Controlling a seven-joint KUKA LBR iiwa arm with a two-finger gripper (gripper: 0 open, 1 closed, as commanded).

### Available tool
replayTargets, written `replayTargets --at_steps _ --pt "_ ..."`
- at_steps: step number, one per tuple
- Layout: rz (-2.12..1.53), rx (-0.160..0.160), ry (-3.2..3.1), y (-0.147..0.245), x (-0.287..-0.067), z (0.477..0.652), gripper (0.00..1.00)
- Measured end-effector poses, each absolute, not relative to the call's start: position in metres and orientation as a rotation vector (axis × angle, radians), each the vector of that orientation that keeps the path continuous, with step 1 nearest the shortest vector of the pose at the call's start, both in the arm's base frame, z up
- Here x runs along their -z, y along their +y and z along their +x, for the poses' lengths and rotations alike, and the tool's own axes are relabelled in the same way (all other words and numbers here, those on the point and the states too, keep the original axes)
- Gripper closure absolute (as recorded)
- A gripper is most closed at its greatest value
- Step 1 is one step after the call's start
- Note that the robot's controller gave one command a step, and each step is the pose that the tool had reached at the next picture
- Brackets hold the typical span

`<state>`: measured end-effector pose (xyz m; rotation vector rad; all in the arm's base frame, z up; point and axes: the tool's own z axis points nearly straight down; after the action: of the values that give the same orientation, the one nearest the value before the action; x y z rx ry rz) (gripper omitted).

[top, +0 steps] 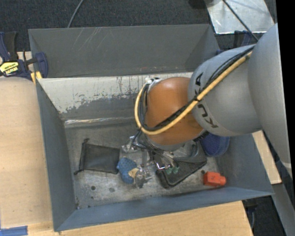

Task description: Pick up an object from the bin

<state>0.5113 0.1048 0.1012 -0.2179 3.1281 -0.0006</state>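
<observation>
My gripper point(144, 170) hangs low over the middle of the bin floor, its metal fingers just below the orange wrist cover. Right beside the fingers on the left lies a small blue crumpled thing point(125, 167), and a small tan and metal piece point(139, 179) lies at the fingertips. A black flat pouch point(97, 158) lies further left. To the right of the fingers rests a black angular object point(178, 172). Whether anything sits between the fingers is hidden by clutter.
A small red block point(214, 179) lies near the front right wall. A dark blue round thing point(215, 144) sits at the right wall, partly under the arm. Bare floor shows at the front left.
</observation>
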Motion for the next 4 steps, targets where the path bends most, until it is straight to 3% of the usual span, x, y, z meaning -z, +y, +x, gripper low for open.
replayTargets --at_steps 1,2,3,4 --pt "-0.251 -0.003 3.127 0.136 -0.102 0.524 0.00" --pt "-0.136 -0.010 3.132 0.119 -0.074 0.522 0.00" --pt "-0.203 -0.006 3.121 0.120 -0.075 0.520 0.00" --pt "-0.202 -0.010 3.112 0.121 -0.077 0.522 1.00"
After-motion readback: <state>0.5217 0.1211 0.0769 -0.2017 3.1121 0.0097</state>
